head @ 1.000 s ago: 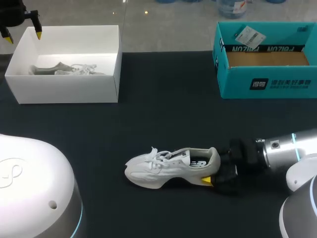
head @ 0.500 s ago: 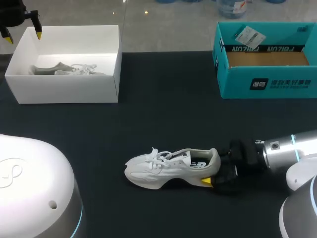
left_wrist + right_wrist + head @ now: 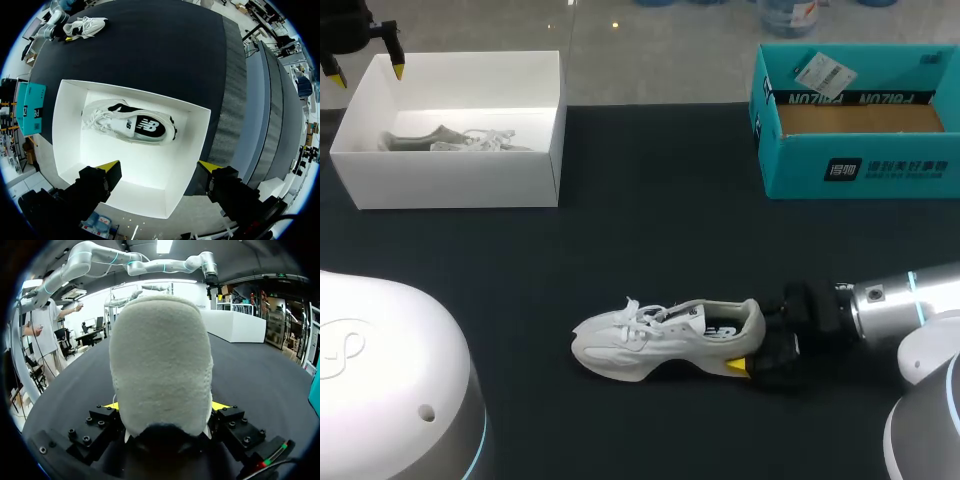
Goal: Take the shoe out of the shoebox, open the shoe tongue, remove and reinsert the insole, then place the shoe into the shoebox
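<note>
A white shoe point(image 3: 660, 340) stands on its sole on the dark table, toe pointing left. My right gripper point(image 3: 748, 348) comes in low from the right and is shut on its heel. In the right wrist view the padded heel point(image 3: 160, 365) fills the space between the two yellow-tipped fingers point(image 3: 222, 405). A white shoebox point(image 3: 450, 180) stands at the back left with a second white shoe point(image 3: 445, 138) inside. My left gripper point(image 3: 366, 72) hangs open above the box's far left corner. In the left wrist view that shoe point(image 3: 130, 122) lies in the box point(image 3: 70, 115), ahead of the open gripper point(image 3: 159, 166).
A teal cardboard box point(image 3: 860, 165) with a brown floor stands open at the back right. Dark tabletop point(image 3: 650, 230) lies bare between the two boxes and the shoe. The left wrist view shows the teal box point(image 3: 30, 107) beside the white one.
My right gripper has dipped slightly at the shoe's heel. The shoe, the boxes and the left arm have stayed where they were.
</note>
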`<state>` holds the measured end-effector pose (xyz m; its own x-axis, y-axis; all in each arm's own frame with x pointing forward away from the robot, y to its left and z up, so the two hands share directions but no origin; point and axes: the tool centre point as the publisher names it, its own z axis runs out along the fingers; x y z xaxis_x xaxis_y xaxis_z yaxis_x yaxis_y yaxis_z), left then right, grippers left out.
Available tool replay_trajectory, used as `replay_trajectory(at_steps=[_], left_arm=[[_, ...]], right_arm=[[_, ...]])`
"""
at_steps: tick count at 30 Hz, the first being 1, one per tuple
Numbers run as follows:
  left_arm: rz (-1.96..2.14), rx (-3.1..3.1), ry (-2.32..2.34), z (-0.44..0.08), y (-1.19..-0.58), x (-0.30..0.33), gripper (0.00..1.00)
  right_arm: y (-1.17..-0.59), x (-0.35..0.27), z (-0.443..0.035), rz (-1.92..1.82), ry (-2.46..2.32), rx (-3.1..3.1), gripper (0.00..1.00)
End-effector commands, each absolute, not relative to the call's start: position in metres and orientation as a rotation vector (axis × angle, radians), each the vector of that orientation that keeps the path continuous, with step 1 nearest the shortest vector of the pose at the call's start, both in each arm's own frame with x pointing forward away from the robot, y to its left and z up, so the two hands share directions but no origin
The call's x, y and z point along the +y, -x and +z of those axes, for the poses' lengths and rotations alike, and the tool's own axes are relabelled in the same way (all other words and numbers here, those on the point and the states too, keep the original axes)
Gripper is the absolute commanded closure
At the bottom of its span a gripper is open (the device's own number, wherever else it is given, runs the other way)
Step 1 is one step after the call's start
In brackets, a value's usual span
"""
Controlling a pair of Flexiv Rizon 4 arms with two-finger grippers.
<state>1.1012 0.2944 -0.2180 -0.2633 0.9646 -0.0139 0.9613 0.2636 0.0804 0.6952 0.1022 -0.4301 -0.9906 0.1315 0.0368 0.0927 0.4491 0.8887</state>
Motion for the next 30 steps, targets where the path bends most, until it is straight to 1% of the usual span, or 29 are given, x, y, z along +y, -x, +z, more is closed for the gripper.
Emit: replay_trajectory(at_steps=[1, 14, 18, 21, 24, 25, 30], left_arm=[[0.087, 2.449, -1.871, -0.218, -1.101, 0.295, 0.00], [0.087, 2.449, -1.871, -0.218, -1.101, 0.295, 0.00], [0.131, 2.519, -1.765, -0.211, -1.084, 0.289, 0.00], [0.221, 2.596, -1.647, -0.209, -1.072, 0.284, 0.00], [0.212, 2.726, -1.445, -0.208, -1.062, 0.282, 0.00], [0.268, 2.774, -1.344, -0.207, -1.057, 0.280, 0.00], [0.216, 2.824, -1.051, -0.204, -1.030, 0.270, 0.00]], right_arm=[[-0.695, 0.104, -0.431, 1.609, -0.206, 2.646, 1.00], [-0.695, 0.104, -0.431, 1.609, -0.206, 2.646, 1.00], [-0.695, 0.104, -0.431, 1.609, -0.206, 2.646, 1.00], [-0.695, 0.104, -0.431, 1.609, -0.206, 2.646, 1.00], [-0.695, 0.104, -0.431, 1.609, -0.206, 2.646, 1.00], [-0.695, 0.104, -0.431, 1.609, -0.206, 2.646, 1.00], [-0.695, 0.104, -0.431, 1.609, -0.206, 2.646, 1.00]])
